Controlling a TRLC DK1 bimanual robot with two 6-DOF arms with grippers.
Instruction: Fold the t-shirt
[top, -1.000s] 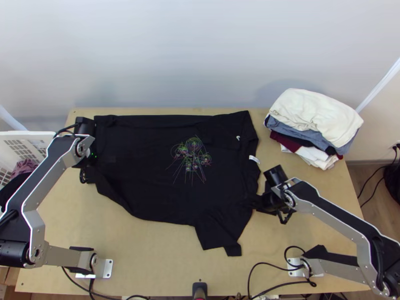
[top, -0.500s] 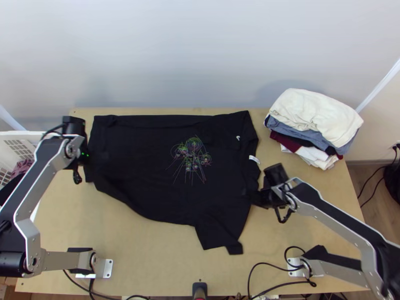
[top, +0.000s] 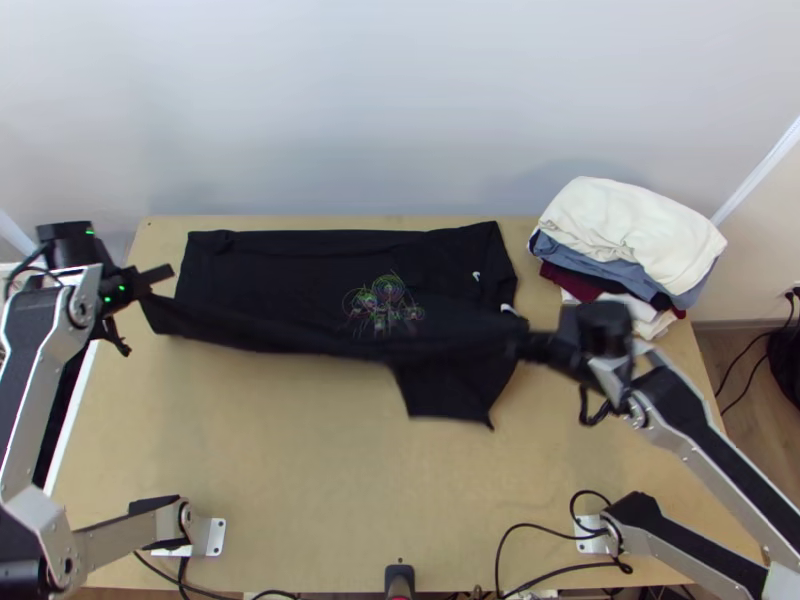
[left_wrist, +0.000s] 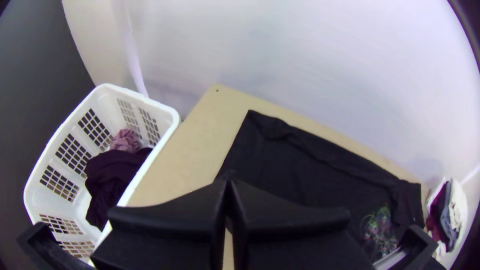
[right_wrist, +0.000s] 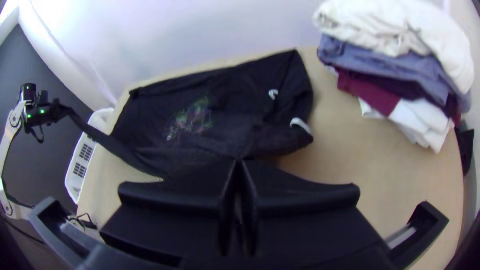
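Observation:
The black t-shirt (top: 300, 270) lies on the table's far half, its near side lifted and stretched between the grippers, one sleeve hanging down. My left gripper (top: 150, 283) is shut on the shirt's hem corner beyond the table's left edge; in the left wrist view the left gripper (left_wrist: 229, 182) has its fingers together. My right gripper (top: 530, 347) is shut on the shirt's near side by the collar; in the right wrist view the right gripper (right_wrist: 240, 162) meets the raised cloth of the t-shirt (right_wrist: 200, 145). A coloured print shows on the shirt's middle.
A stack of folded clothes (top: 625, 235) stands at the table's far right corner. A white basket (left_wrist: 160, 107) with dark and mauve cloth is beside the table's left edge. Bare wood of the table (top: 300, 450) shows in front of the shirt.
Both grippers have raised the shirt's near side and drawn apart, the left one moving left, the right one right and up the picture. The near cloth has gone from curved to taut.

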